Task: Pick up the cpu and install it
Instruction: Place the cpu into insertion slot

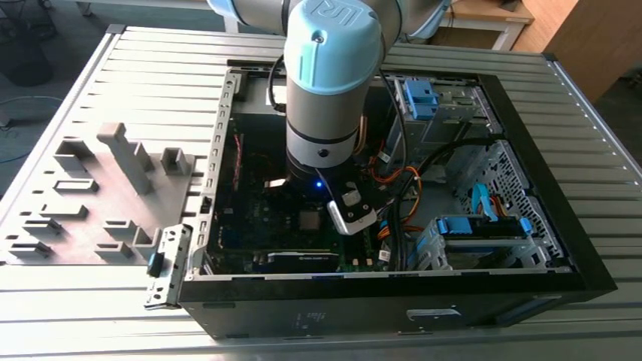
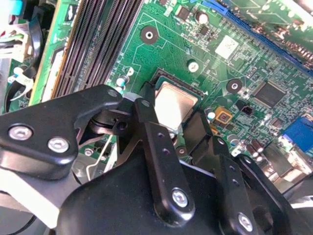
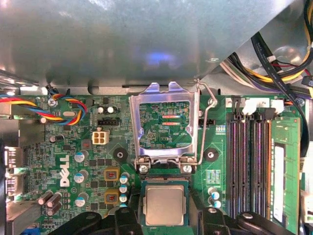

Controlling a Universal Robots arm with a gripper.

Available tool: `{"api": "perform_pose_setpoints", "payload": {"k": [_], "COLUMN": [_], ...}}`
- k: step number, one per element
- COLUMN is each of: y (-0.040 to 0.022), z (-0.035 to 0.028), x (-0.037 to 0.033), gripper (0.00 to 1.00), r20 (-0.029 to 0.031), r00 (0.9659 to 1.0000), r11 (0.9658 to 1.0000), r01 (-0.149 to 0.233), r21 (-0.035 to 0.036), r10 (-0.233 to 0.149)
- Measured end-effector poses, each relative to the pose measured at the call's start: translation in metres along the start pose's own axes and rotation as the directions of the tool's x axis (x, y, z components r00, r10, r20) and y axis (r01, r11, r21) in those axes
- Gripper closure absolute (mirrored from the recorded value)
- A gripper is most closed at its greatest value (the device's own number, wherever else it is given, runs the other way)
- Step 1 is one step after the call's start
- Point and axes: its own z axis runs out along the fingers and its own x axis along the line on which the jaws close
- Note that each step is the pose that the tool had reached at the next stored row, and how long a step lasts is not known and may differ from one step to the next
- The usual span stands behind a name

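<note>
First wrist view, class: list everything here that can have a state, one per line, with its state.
cpu, lying flat in its socket.
retention frame, swung up, open.
latch lever, raised, unhooked.
memory slots, one filled, the others empty.
gripper, straddling the cpu.

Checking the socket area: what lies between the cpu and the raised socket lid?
In the first wrist view, the lid's hinge bracket with its two screws lies between the cpu and the raised socket lid.
</note>
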Motion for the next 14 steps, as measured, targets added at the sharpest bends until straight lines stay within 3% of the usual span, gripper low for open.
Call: {"api": "perform_pose_setpoints", "payload": {"k": [4, 14], "y": [0.0, 0.0], "z": [0.0001, 0.0003], "x": [-0.0002, -0.0011], "gripper": [0.53, 0.53], "r20": [0.0, -0.0002], "r00": [0.9998, 0.9998], "r11": [0.9998, 0.9998], "r01": [0.022, 0.022], "r21": [-0.0007, -0.0005], "r10": [-0.022, -0.022]}}
